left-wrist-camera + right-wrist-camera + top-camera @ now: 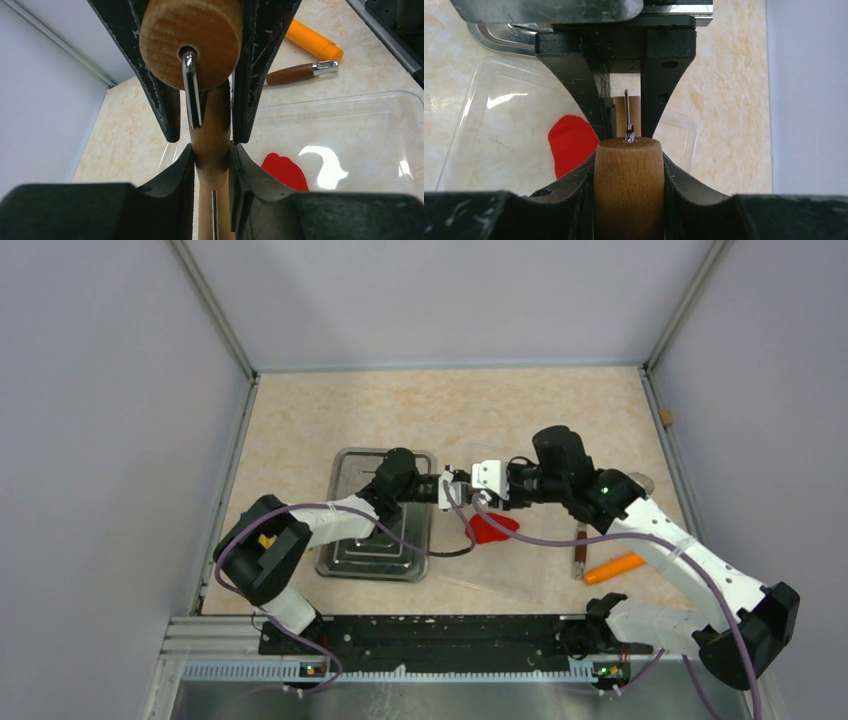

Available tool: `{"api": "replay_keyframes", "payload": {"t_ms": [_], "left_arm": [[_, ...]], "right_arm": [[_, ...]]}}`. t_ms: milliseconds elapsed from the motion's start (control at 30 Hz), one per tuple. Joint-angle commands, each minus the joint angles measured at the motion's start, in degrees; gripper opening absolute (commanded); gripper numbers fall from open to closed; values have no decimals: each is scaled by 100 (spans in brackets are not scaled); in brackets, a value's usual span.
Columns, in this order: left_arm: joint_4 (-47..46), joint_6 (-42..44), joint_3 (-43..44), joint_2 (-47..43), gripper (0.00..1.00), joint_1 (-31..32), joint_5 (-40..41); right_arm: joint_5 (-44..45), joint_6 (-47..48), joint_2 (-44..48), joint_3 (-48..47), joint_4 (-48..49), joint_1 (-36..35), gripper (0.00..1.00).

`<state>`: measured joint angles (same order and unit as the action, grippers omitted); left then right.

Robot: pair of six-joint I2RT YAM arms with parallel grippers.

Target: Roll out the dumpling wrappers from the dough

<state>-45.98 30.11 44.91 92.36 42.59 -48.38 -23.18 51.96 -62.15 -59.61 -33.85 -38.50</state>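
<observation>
The dough (492, 528) is a flat, irregular bright red piece lying on a clear plastic sheet (525, 570). It also shows in the wrist views as dough (285, 172) and dough (571, 145). Above it my two grippers meet nose to nose around a small wooden rolling pin (465, 486). My right gripper (629, 165) is shut on the thick wooden handle (190, 40). My left gripper (212, 162) is shut on the thinner wooden barrel (634, 112), joined to the handle by a metal wire. No dumpling wrappers are in view.
A steel tray (345, 562) lies under the left arm. An orange rolling pin and a wooden-handled tool (580, 550) rest right of the plastic sheet, also seen as rolling pin and tool (297, 73). Grey walls enclose the table.
</observation>
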Motion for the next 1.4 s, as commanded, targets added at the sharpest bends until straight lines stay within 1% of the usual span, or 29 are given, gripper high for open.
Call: {"api": "replay_keyframes", "payload": {"t_ms": [0, 100, 167, 233, 267, 333, 367, 433, 533, 633, 667, 700, 767, 833, 867, 900, 933, 967, 1000, 1033, 1067, 1133, 1167, 1267, 1300, 1367], "left_arm": [[-365, -189, 212, 30, 16, 64, -80], [-455, -385, 181, 88, 1, 75, 20], [-528, -508, 125, 85, 0, 74, 69], [-444, -525, 101, 66, 0, 74, 83], [-405, -518, 93, 56, 0, 68, 90], [-340, -469, 106, 61, 0, 57, 96], [-289, -438, 127, 71, 0, 52, 108], [-223, -424, 157, 96, 0, 48, 135], [-217, -436, 180, 108, 0, 49, 139], [-171, -453, 197, 125, 0, 48, 136], [-173, -460, 203, 125, 0, 48, 137], [-169, -462, 203, 125, 0, 49, 136], [-170, -467, 209, 125, 0, 48, 140], [-174, -462, 211, 138, 0, 48, 140], [-193, -462, 210, 153, 5, 48, 131], [-224, -450, 197, 174, 16, 48, 126], [-310, -452, 201, 214, 28, 49, 118], [-431, -457, 209, 283, 38, 60, 93], [-580, -463, 217, 370, 44, 72, 68], [-720, -458, 231, 462, 48, 93, 74], [-838, -450, 257, 566, 48, 119, 86], [-1011, -444, 308, 771, 48, 177, 151], [-1091, -444, 323, 838, 44, 210, 181], [-1066, -479, 333, 936, 19, 301, 245], [-1081, -545, 310, 953, 12, 311, 276], [-1203, -654, 203, 991, 4, 341, 350]], "right_arm": [[84, -187, 175, 6, 582, -96, 0], [135, -194, 186, 0, 458, -96, 0], [259, -227, 89, -129, 158, -96, 1], [390, -429, -149, -531, -420, -96, 20], [387, -477, -310, -796, -760, -96, 27], [308, -503, -577, -1322, -1530, -96, 37], [298, -537, -678, -1477, -1727, -96, 40], [303, -592, -851, -1750, -2004, -96, 44], [358, -548, -1118, -2056, -2376, -96, 45], [397, -565, -1235, -2209, -2476, -96, 47], [401, -550, -1238, -2222, -2465, -96, 47], [390, -533, -1242, -2220, -2450, -96, 44], [321, -480, -1270, -2196, -2456, -96, 33], [307, -468, -1313, -2150, -2444, -96, 16], [282, -468, -1324, -2126, -2432, -96, 7], [262, -468, -1313, -2083, -2394, -96, 0], [265, -487, -1279, -2010, -2311, -96, 0], [296, -516, -1223, -1914, -2135, -96, 0], [329, -542, -1152, -1757, -1977, -96, 0], [368, -573, -1076, -1630, -1812, -96, 0], [399, -614, -1002, -1521, -1661, -96, 0], [454, -678, -878, -1361, -1439, -96, 0], [469, -705, -838, -1314, -1382, -96, 0], [486, -744, -789, -1236, -1383, -96, 0], [476, -755, -746, -1173, -1351, -96, 0], [463, -766, -605, -989, -1233, -96, 0]]}}
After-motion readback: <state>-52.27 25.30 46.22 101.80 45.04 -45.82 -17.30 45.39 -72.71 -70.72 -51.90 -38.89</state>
